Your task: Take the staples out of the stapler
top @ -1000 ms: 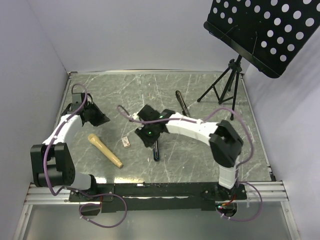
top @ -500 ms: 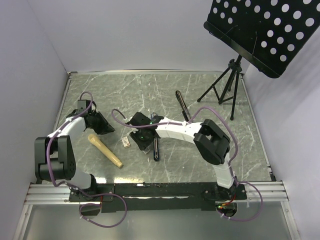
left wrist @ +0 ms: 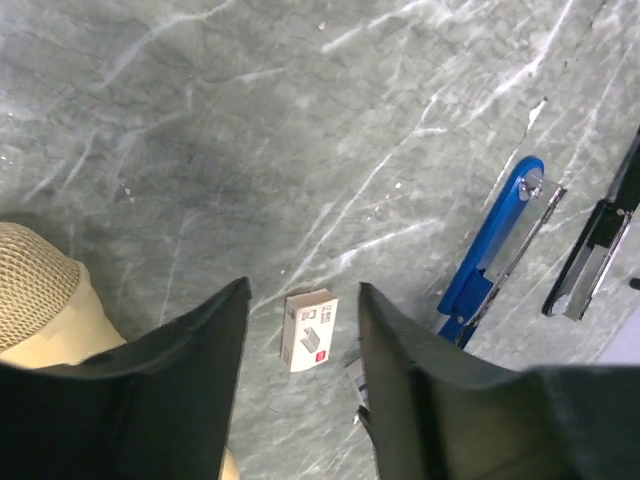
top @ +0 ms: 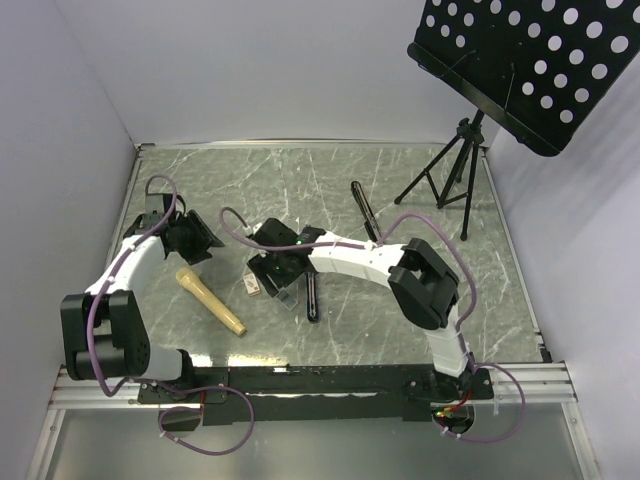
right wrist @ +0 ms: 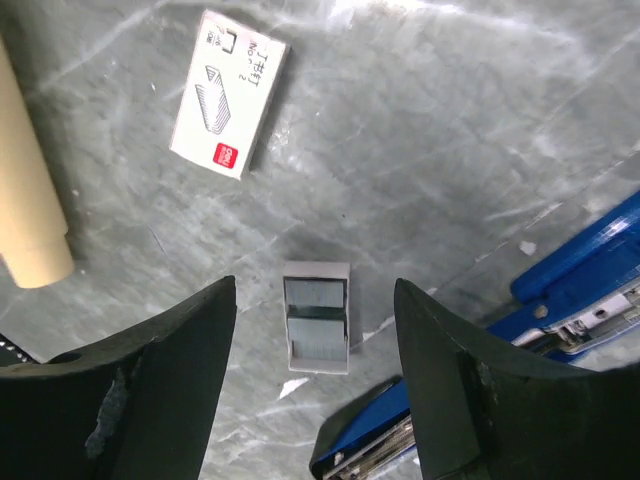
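Note:
The blue stapler (top: pixel 313 296) lies open on the marble table, its silvery rail (left wrist: pixel 531 232) showing beside the blue arm (left wrist: pixel 493 250). My right gripper (right wrist: pixel 314 285) hovers open just left of it (top: pixel 277 279). On the table under its jaws lies a small white tray of grey staples (right wrist: pixel 317 330), touched by neither finger. The stapler's blue parts (right wrist: pixel 585 283) sit right of that tray. My left gripper (left wrist: pixel 303 290) is open and empty at the far left (top: pixel 194 238), looking across at the scene.
A white staple box (top: pixel 253 285) (right wrist: pixel 230 93) (left wrist: pixel 308 330) lies left of the right gripper. A tan microphone-shaped stick (top: pixel 210 301) lies near the left arm. An all-black stapler (top: pixel 363 209) sits further back. A music stand's tripod (top: pixel 447 178) stands at the back right.
Both grippers have opened. The right gripper has moved left, off the stapler. The left gripper moved only a little, staying at the far left.

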`<state>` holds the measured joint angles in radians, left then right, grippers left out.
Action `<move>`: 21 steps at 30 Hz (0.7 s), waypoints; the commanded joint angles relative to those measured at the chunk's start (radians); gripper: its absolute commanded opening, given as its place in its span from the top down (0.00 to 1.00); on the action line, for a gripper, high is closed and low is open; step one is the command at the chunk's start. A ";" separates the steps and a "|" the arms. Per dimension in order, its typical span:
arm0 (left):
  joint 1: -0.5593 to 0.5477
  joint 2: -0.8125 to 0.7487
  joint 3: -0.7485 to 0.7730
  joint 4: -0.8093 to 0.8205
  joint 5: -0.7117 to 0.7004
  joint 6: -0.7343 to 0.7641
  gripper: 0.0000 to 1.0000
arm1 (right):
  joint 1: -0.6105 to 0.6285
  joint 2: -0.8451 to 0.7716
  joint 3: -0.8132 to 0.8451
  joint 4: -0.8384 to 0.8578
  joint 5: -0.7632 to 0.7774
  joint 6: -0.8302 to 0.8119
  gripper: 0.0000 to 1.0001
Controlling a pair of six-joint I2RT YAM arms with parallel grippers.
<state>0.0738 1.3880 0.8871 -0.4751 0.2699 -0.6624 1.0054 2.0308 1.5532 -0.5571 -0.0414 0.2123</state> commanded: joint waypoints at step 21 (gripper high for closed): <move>-0.219 0.111 -0.100 -0.028 -0.106 -0.075 0.99 | -0.044 -0.461 -0.272 0.084 0.351 0.118 0.00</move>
<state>-0.1146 1.4834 0.7967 -0.4919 0.2119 -0.6949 0.9623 1.6711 1.3689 -0.5323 0.3248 0.3508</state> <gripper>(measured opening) 0.018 0.996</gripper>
